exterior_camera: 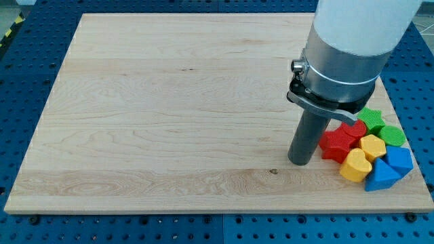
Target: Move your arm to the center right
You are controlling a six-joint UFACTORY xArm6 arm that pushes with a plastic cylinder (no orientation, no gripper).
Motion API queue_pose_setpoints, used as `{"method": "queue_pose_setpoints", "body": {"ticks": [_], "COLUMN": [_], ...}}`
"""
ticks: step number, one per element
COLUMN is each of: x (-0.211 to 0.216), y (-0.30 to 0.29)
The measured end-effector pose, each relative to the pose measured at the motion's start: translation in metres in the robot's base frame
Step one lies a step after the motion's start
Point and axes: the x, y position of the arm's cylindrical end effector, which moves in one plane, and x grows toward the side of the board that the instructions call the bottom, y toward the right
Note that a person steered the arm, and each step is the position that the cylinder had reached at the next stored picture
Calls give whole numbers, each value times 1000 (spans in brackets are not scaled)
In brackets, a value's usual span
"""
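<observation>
Resting bare on the wooden board (169, 102), holding nothing, my tip (300, 163) sits right of centre but low, just left of the red star block (337, 141), so a short move farther up-right seems left.

A pale wooden board (169, 102) lies on a blue perforated metal table (20, 61). Just to the view's right of my tip (300, 163) sits a red star-shaped block (339, 142). Beyond it, packed together, are a green star-shaped block (371, 118), a yellow heart-shaped block (354, 166) and a blue angular block (399, 160).
</observation>
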Motion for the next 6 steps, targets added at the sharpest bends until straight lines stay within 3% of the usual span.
{"method": "queue_pose_setpoints", "body": {"ticks": [2, 3, 4, 6], "x": [1, -7, -62, -169], "y": [-24, -89, -86, -10]}}
